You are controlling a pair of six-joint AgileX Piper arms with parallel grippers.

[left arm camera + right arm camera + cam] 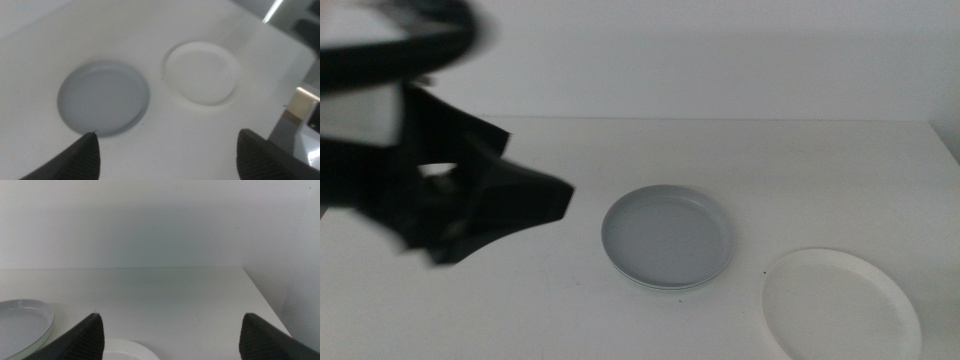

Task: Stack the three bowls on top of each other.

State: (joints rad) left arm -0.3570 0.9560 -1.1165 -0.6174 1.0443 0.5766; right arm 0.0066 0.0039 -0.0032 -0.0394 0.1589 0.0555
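In the middle view the left tool (510, 205) hangs blurred above the tabletop (770, 160), left of the grey bowl (668, 236), which sits near the centre; a thin greenish rim under its near edge suggests the green bowl (655, 286) is already beneath it, though the view is too soft to be sure. The white bowl (840, 303) lies apart, nearer the camera and to the right. In the left wrist view the left tool (167, 150) stands wide and empty, high over the grey bowl (103, 98) with the white bowl (202, 73) just beside it. In the right wrist view the right tool (172, 335) is also wide and empty, well above the table on the near side of the white bowl (127, 351), with the grey bowl (22, 322) off to one side. The white bowl seems the only one left to stack. Its low rim gives little to pinch, so it may slide away or slip out, and a careless placing could knock the pair askew.
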